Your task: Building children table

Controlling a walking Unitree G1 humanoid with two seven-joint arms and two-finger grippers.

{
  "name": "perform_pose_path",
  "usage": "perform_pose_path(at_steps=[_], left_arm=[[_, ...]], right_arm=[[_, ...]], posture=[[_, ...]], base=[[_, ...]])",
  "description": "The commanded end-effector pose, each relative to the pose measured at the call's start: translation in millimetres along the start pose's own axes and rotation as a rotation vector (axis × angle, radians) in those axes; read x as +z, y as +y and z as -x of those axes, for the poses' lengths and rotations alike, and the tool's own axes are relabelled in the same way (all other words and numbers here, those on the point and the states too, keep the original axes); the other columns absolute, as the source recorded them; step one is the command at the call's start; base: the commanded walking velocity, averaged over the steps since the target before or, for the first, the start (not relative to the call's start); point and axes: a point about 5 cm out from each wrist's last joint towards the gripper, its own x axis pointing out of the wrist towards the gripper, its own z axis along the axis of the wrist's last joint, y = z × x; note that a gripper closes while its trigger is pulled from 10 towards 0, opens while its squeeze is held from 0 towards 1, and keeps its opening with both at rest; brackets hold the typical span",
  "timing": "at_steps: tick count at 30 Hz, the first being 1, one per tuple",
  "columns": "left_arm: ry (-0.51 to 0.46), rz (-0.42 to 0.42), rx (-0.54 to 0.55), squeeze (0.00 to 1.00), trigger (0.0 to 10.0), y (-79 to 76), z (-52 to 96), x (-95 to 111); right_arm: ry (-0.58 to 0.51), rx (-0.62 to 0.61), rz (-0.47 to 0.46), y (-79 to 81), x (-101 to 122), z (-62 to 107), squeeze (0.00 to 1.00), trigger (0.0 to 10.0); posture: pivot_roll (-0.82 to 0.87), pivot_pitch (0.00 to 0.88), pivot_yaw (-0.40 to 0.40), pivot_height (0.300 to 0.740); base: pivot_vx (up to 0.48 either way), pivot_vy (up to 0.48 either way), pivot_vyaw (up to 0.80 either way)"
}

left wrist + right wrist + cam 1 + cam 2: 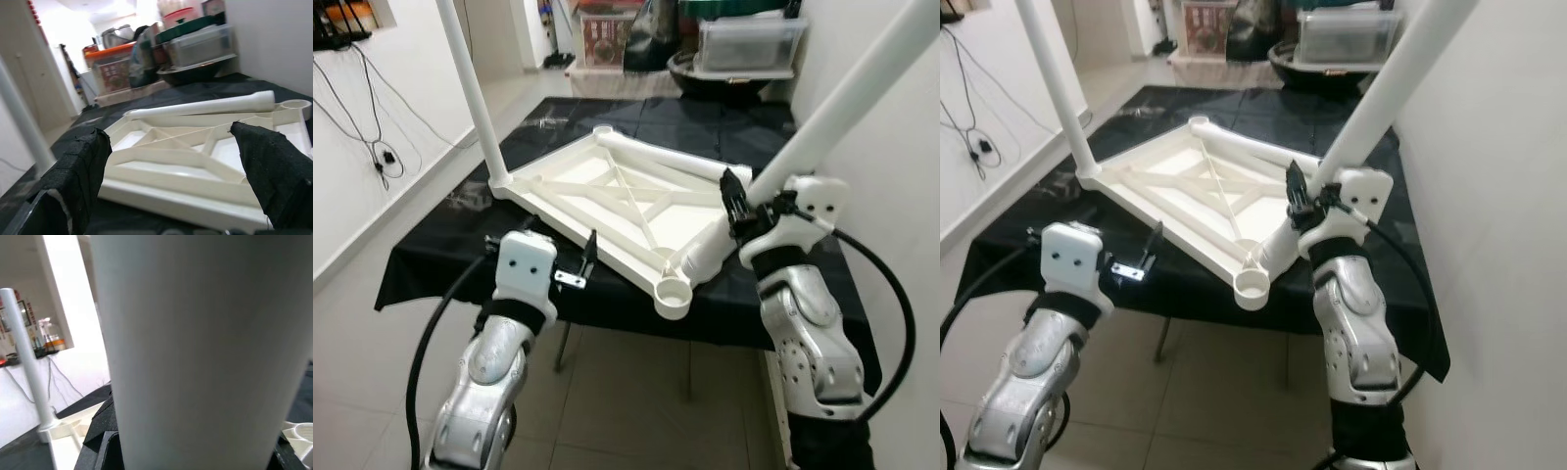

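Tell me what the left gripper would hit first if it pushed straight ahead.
Likely nothing close by: the left gripper, jaws open, points over the near edge of the upturned white tabletop. The gap between them is hard to judge.

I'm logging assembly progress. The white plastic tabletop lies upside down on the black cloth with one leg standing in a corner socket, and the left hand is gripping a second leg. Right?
Not quite: the right hand grips the second white plastic leg, as the left eye view shows. The left hand is open, holding nothing, near the upside-down white plastic tabletop on the black cloth. One white leg does stand in a corner socket.
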Motion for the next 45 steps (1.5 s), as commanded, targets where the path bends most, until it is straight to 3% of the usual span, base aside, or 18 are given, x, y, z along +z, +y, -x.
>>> perform_pose_path(at_steps=[1, 10, 21, 29, 31, 33, 34, 36, 38, 39, 40, 41, 42, 45], left_arm=[[0.013, -0.006, -0.01, 0.0, 10.0, -0.2, 0.2, -4.4], [0.003, 0.006, -0.015, 0.0, 10.0, 0.0, -1.0, -4.0], [0.021, 0.059, -0.038, 0.0, 10.0, -8.3, 4.0, -6.1], [0.036, 0.139, -0.132, 0.0, 10.0, -21.2, 12.5, -4.8], [0.051, 0.167, -0.195, 0.0, 10.0, -30.6, 19.8, -4.1], [0.051, 0.167, -0.195, 0.0, 10.0, -30.6, 19.8, -4.1], [0.059, 0.181, -0.221, 0.0, 10.0, -35.0, 24.2, -3.0], [0.059, 0.181, -0.221, 0.0, 10.0, -35.0, 24.2, -3.0], [0.086, 0.209, -0.274, 0.0, 10.0, -44.8, 34.6, -1.6], [0.086, 0.209, -0.274, 0.0, 10.0, -44.8, 34.6, -1.6], [0.098, 0.219, -0.292, 0.0, 10.0, -47.7, 38.9, -1.6], [0.098, 0.219, -0.292, 0.0, 10.0, -47.7, 38.9, -1.6], [0.113, 0.235, -0.306, 0.0, 10.0, -50.4, 43.2, -2.0], [0.125, 0.255, -0.315, 0.0, 10.0, -52.5, 46.8, -1.7]], right_arm=[[-0.03, -0.009, 0.005, -3.4, 5.9, -1.4, 0.0, 10.0], [-0.055, -0.01, 0.008, -7.0, 11.3, -6.8, 0.0, 10.0], [-0.009, 0.087, 0.001, -0.3, 3.2, -4.6, 0.0, 10.0], [0.013, 0.241, 0.031, -10.1, 9.6, -35.6, 0.0, 10.0], [0.06, 0.321, -0.003, -19.8, 10.3, -52.7, 0.0, 10.0], [0.06, 0.321, -0.003, -19.8, 10.3, -52.7, 0.0, 10.0], [0.087, 0.4, -0.036, -22.1, 11.7, -58.9, 0.0, 10.0], [0.087, 0.4, -0.036, -22.1, 11.7, -58.9, 0.0, 10.0], [0.151, 0.661, -0.117, -19.4, 15.3, -63.6, 0.0, 10.0], [0.151, 0.661, -0.117, -19.4, 15.3, -63.6, 0.0, 10.0], [0.182, 0.78, -0.153, -16.0, 16.2, -63.8, 0.0, 10.0], [0.182, 0.78, -0.153, -16.0, 16.2, -63.8, 0.0, 10.0], [0.198, 0.897, -0.193, -11.3, 18.4, -64.1, 0.0, 10.0], [0.194, 0.987, -0.201, -7.1, 21.0, -63.4, 0.0, 10.0]], posture=[[0.05, 0.047, 0.023, 0.74], [0.05, 0.033, 0.026, 0.74], [0.05, 0.043, 0.023, 0.74], [0.05, 0.082, 0.015, 0.74], [0.07, 0.113, 0.009, 0.74], [0.07, 0.113, 0.009, 0.74], [0.08, 0.127, 0.004, 0.74], [0.08, 0.127, 0.004, 0.74], [0.12, 0.159, -0.011, 0.74], [0.12, 0.159, -0.011, 0.74], [0.12, 0.169, -0.008, 0.74], [0.12, 0.169, -0.008, 0.74], [0.13, 0.188, -0.007, 0.74], [0.13, 0.202, -0.006, 0.74]], base=[[0.285, 0.0, 0.0], [0.285, 0.0, 0.0], [0.0, 0.0, 0.0], [0.0, 0.0, 0.0], [0.0, 0.0, 0.0], [0.0, 0.0, 0.0], [0.0, 0.0, 0.0], [0.0, 0.0, 0.0], [0.0, 0.0, 0.0], [0.0, 0.0, 0.0], [0.0, 0.0, 0.0], [0.0, 0.0, 0.0], [0.0, 0.0, 0.0], [0.0, 0.0, 0.0]])
